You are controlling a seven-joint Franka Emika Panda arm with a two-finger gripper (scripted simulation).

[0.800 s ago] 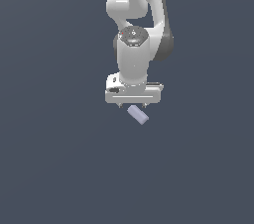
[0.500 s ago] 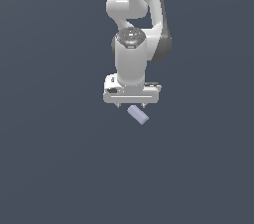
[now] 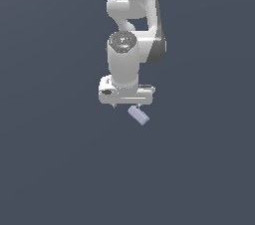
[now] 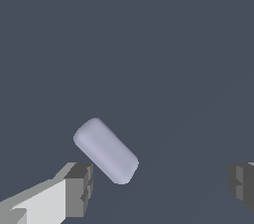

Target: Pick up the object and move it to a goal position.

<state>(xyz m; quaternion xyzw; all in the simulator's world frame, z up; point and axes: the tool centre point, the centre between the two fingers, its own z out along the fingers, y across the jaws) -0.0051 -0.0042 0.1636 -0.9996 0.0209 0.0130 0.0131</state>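
Nearest the wrist camera, the gripper [image 4: 158,188] has its fingers [image 4: 79,188] spread wide and grasping nothing. Just beyond them the block [image 4: 105,150] lies slantwise on the floor, close to one finger and well apart from the other. In the exterior view the block [image 3: 138,115] sits just below the gripper [image 3: 130,104], at the frame's centre. The pickup looks not yet done; centring, closing, lifting and carrying remain. No goal mark shows.
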